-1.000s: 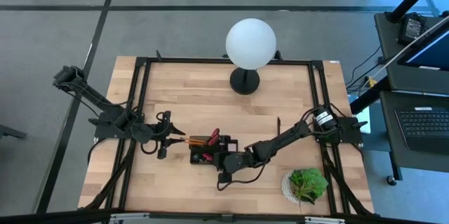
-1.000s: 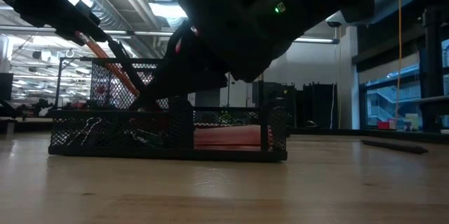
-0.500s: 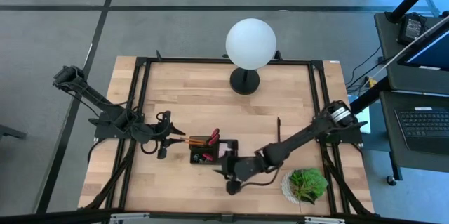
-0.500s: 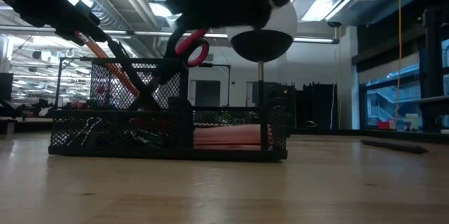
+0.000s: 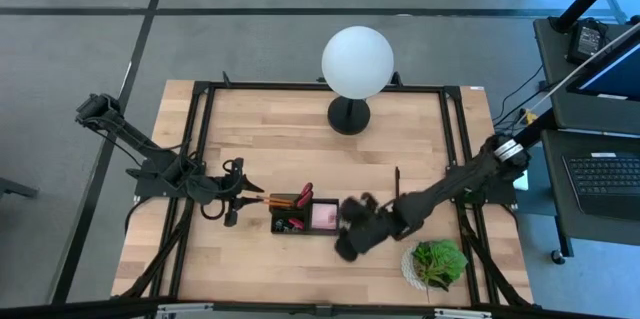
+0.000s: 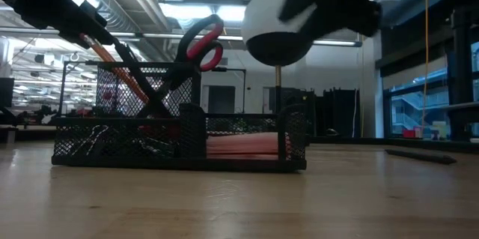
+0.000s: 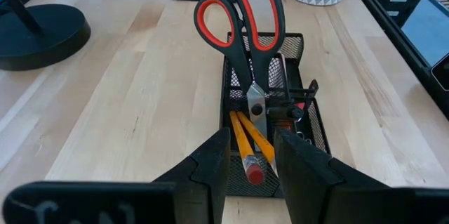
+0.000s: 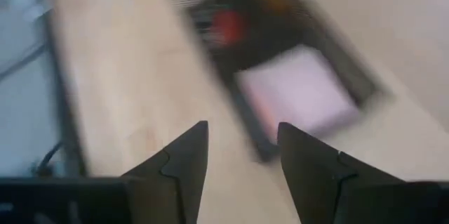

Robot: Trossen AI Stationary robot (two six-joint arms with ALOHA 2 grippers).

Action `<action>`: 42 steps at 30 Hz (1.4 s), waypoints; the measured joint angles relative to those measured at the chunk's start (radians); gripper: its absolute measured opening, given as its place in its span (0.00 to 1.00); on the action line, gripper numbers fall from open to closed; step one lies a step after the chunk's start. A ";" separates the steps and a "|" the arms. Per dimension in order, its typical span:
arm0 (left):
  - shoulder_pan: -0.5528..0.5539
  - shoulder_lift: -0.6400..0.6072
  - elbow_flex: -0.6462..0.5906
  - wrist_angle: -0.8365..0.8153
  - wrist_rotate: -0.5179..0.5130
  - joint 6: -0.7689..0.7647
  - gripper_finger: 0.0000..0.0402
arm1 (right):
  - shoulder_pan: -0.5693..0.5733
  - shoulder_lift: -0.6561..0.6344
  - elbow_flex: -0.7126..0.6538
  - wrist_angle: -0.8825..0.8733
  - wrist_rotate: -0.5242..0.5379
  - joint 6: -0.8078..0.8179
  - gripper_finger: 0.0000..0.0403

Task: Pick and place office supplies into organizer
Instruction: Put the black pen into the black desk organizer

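Observation:
The black mesh organizer (image 5: 300, 215) (image 6: 179, 141) stands on the table's near middle. Red-handled scissors (image 7: 242, 27) (image 6: 200, 44) and two orange pencils (image 7: 245, 140) (image 6: 112, 59) lean out of its tall cup. A pink sticky-note pad (image 5: 322, 217) (image 8: 298, 87) lies flat in its right compartment. My left gripper (image 5: 255, 200) (image 7: 252, 133) hangs at the organizer's left end, open, the pencils' eraser ends between its fingers. My right gripper (image 5: 343, 239) (image 8: 242, 136) hovers open and empty above the table, just right of the organizer. My left gripper has the pencils' eraser ends (image 7: 254, 173) between its fingers, coming slanting down from the table's left, along the pencils. The gap is wider than the two pencils. I cannot tell whether a finger touches them; they lean in the cup.
A black pen (image 5: 397, 181) (image 6: 419, 155) lies on the table right of the organizer. The white globe lamp (image 5: 357, 59) stands at the far middle on its round base (image 7: 35, 31). A potted plant (image 5: 437, 262) sits at the near right corner.
My right gripper has risen from the organizer's near left compartment and drawn away toward the table's right edge, rolling as it went. The pink pad stays flat in the right compartment and now shows from above.

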 joint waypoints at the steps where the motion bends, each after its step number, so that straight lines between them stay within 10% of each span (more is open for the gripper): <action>1: 0.000 0.000 0.000 0.000 0.000 0.000 0.26 | -0.009 -0.015 0.000 -0.054 0.002 0.072 0.43; 16: 0.000 0.000 0.000 -0.002 0.000 0.000 0.26 | -0.164 -0.105 -0.013 -0.883 -0.141 0.662 0.43; 42: 0.000 0.000 0.000 -0.002 0.005 0.000 0.26 | -0.472 -0.337 -0.642 -0.196 -0.201 0.544 0.43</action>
